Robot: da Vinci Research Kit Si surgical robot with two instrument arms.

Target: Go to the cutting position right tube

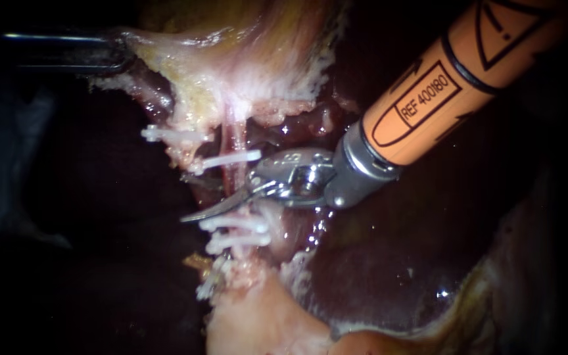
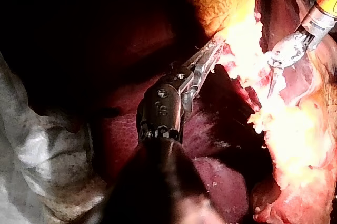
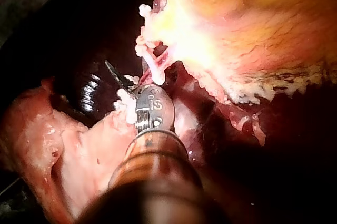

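Claw of the right instrument (image 1: 192, 215), two thin curved blades standing open, one in front of the tube and one behind it, crosses the right tube (image 1: 234, 141) in the gap between the upper clip (image 1: 230, 159) and the lower clips (image 1: 235, 225). Above the tube, the left instrument (image 1: 121, 51) has its claw clamped on pale tissue (image 1: 231, 72), which appears to hold the tube taut.

The margin looks tight. The blades lie nearer the lower clips than the upper one, so a nudge or a cut there could shear or loosen a clip. With its blades open, the claw lies around the tube, not just across it. Pressing on like this would probably take the tube further in between the blades. The tip reaches past the tube into shadow, where it is hard to judge what it might nick. Should the left claw slip off the tissue, the tube would likely slacken and drift off the blades.
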